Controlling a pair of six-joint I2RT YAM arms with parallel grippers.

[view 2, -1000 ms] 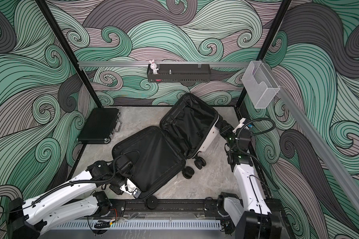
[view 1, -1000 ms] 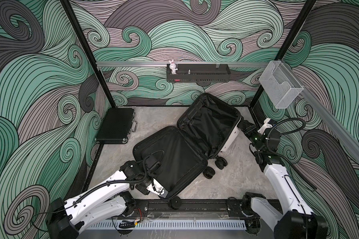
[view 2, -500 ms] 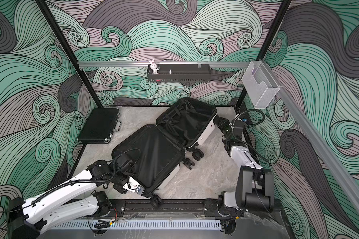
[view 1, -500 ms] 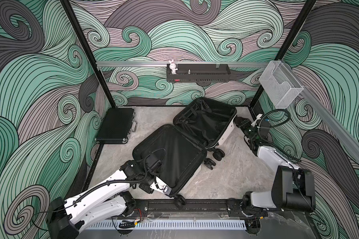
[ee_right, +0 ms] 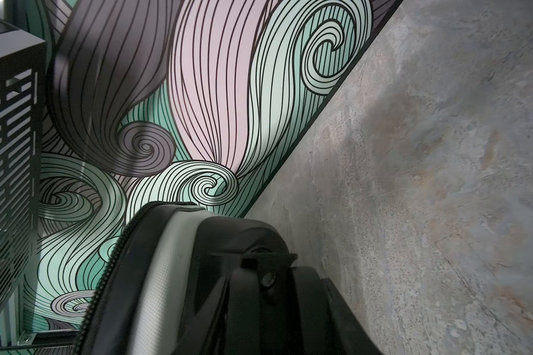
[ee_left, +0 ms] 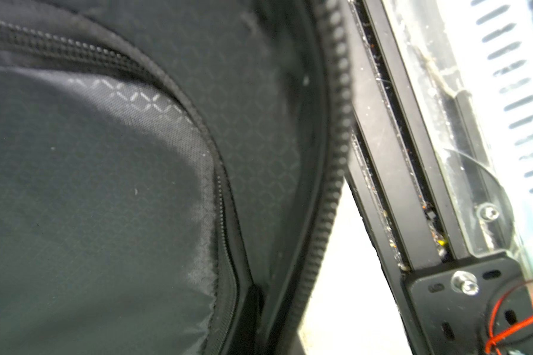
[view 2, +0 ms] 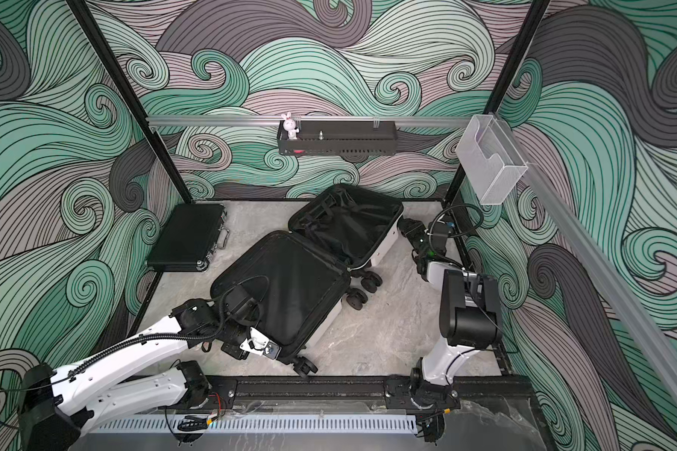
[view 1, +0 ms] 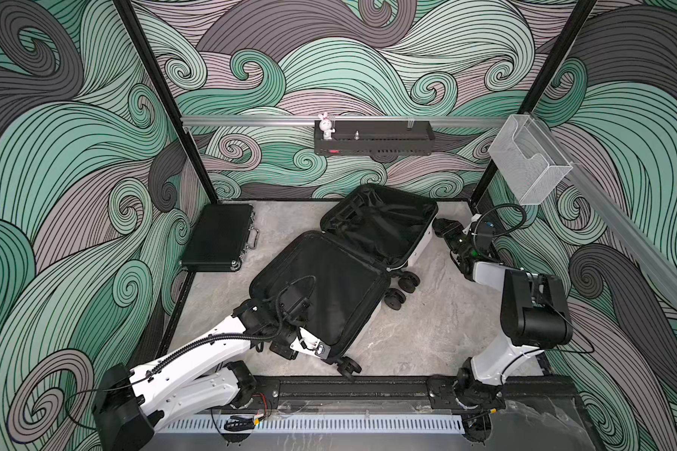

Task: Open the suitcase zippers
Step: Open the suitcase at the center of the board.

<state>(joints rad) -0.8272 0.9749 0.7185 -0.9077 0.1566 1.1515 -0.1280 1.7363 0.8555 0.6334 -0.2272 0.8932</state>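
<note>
Left hand (view 1: 310,346) is seen closed together at the 7 o'clock rim of the suitcase (view 1: 341,289), which is laid open mid-way on the bench (view 1: 427,324) (zippers (ee_left: 336,172) parted there), while the right hand (view 1: 444,230), partly open, is held just beside the 2 o'clock half.

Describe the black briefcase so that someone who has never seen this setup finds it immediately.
Start at the grey stone-look tabletop and go to its far corner on the robot's left. There the briefcase lies flat and shut, with a metal handle. Unlike the suitcase beside it, splayed open with wheels, it is slim, closed and wheel-less.
</note>
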